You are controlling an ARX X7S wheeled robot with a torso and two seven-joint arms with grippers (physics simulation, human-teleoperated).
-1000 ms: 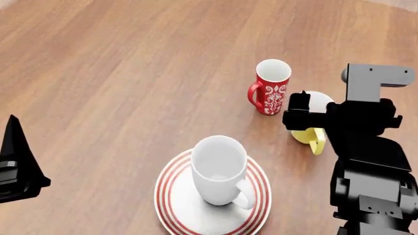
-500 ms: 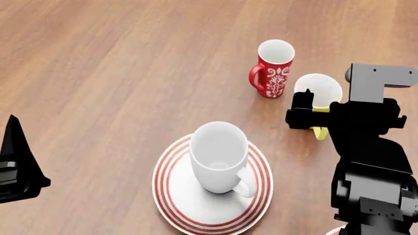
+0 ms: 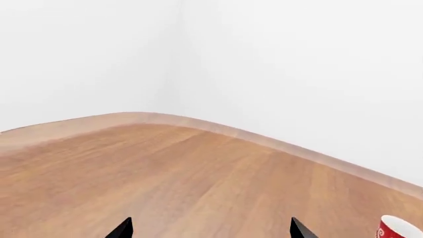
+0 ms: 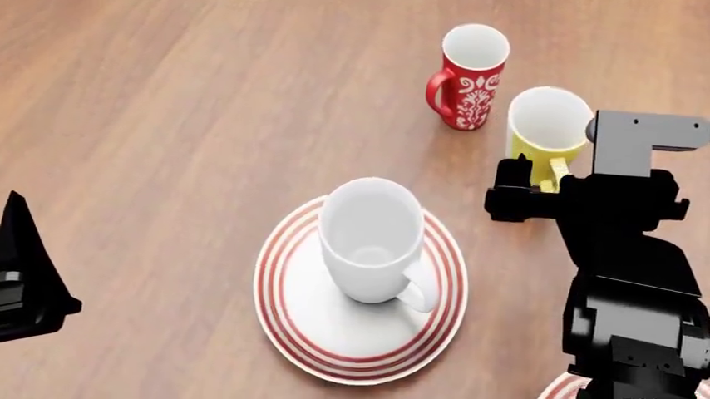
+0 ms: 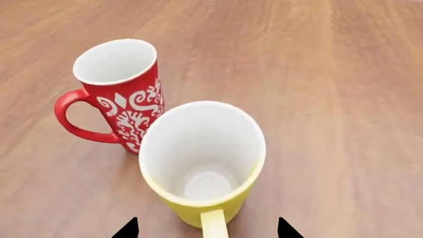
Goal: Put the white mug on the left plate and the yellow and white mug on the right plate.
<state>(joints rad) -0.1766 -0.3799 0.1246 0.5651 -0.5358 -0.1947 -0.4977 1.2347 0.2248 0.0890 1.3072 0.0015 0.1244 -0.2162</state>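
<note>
On a wooden counter (image 4: 166,125), the white mug (image 4: 370,239) stands upright on the left plate (image 4: 361,320).
The yellow and white mug (image 4: 546,125) stands on the bare counter just beside a red patterned mug (image 4: 470,75), its handle toward the right gripper (image 5: 206,230), whose jaws are spread wide just short of it. The left gripper (image 3: 210,230) sits apart, jaws wide and holding nothing. Only an edge of the right plate (image 4: 566,386) shows.

The white mug (image 4: 371,237) is standing upright on the left plate (image 4: 332,353), handle toward the robot; the yellow and white mug (image 4: 546,125) is standing upright beyond that plate, rightward; the right plate (image 4: 560,388) is peeking in nearer, rightward.
</note>
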